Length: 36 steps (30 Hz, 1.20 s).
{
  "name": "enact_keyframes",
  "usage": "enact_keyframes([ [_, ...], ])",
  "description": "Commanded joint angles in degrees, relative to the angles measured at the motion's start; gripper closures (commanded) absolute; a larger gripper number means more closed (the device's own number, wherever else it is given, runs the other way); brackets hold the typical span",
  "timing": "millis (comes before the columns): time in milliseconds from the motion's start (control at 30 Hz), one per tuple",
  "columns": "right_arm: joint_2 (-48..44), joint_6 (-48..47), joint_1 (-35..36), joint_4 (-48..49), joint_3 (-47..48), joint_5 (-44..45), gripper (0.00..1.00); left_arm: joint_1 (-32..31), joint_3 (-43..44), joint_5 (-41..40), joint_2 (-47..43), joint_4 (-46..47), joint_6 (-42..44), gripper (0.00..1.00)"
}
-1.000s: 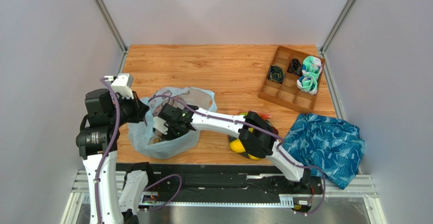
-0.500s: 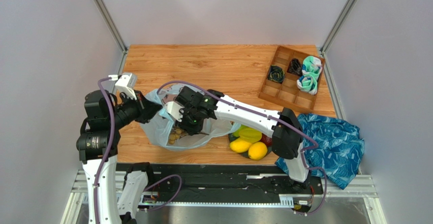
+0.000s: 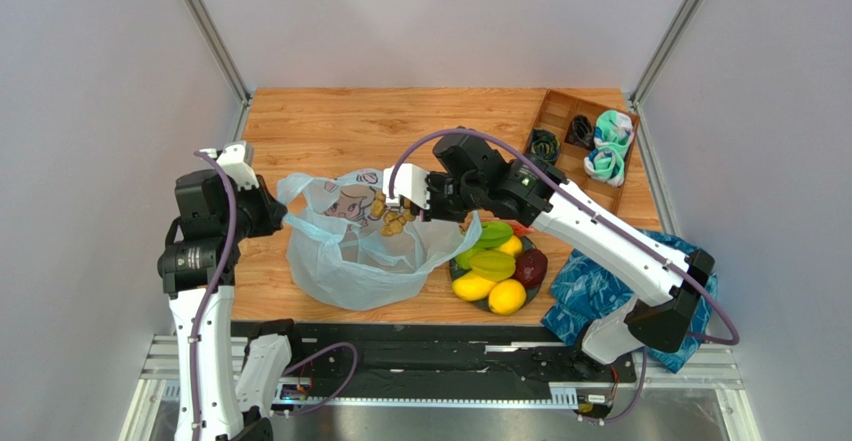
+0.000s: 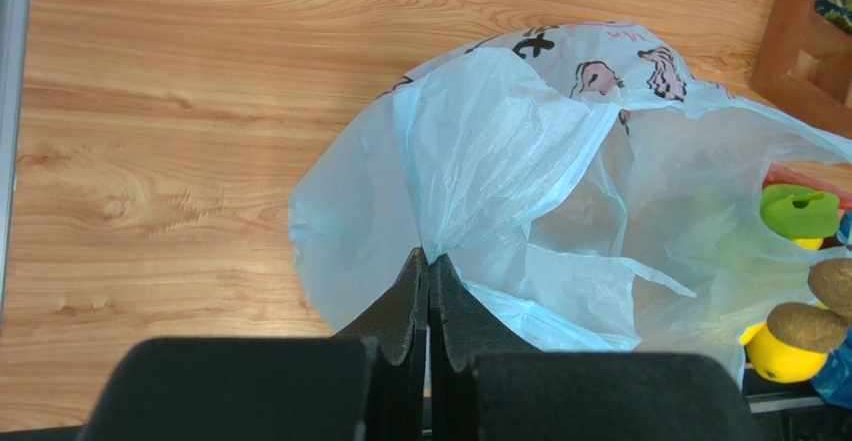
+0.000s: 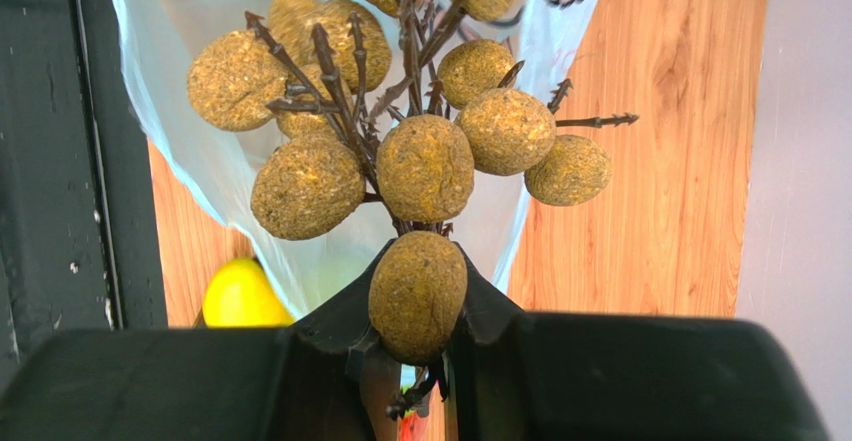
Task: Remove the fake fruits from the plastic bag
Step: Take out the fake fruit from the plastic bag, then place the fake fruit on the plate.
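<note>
pale blue bag (image 3: 345,269), tan-brown fruit bunch (image 5: 424,167)

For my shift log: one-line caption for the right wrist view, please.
Right gripper clamps the stem of a twiggy fruit bunch, the plastic bag behind it.

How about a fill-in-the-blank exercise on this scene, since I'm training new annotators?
1. The left gripper is shut on an edge of the plastic ____.
2. The right gripper is shut on a bunch of round fruits coloured ____.
3. The rolled socks sit in the wooden tray at the table's far ____ corner.
Missing words: bag; brown; right.
</note>
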Motion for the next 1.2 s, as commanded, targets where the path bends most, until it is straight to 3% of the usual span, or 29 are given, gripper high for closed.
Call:
enact_keyframes([
  [0, -2.0, -2.1, -1.3, -0.1, -1.0, -0.6, 1.0, 0.3, 0.4, 1.8, 0.5, 1.6, -0.7, 1.0],
  [133, -5.8, -2.5, -5.5, -2.8, -1.0, -1.9, 1.0, 0.2, 1.5, 4.1, 1.6, 2.0, -0.2, 1.0],
  [267, -10.0, -5.3, -15.5, -10.9, -4.7, -3.7, 1.0, 0.3, 1.4, 5.7, 2.4, 3.6, 0.0, 1.0],
  [433, -17.6, -10.5, -24.4, -14.7, -15.6, -4.6, 1.0, 0.2, 0.8, 7.0, 3.0, 4.4, 0.5, 1.0],
  [667, -19.3, -3.6, -35.6, -14.0, -22.0, -10.5, 1.0, 0.4, -0.4, 8.4, 3.4, 5.1, 0.2, 1.0],
  [900, -22.6, -6.3, -37.6, -9.4, -32.1, -15.4, 1.0, 0.4, -0.6, 8.3, 3.5, 4.9, 0.3, 1.0],
  [1167, -18.1, -5.5, -37.6, -6.0, -35.0, -16.2, 0.98, 0.4, -0.7, 8.4, 3.3, 4.0, 0.9, 1.0],
])
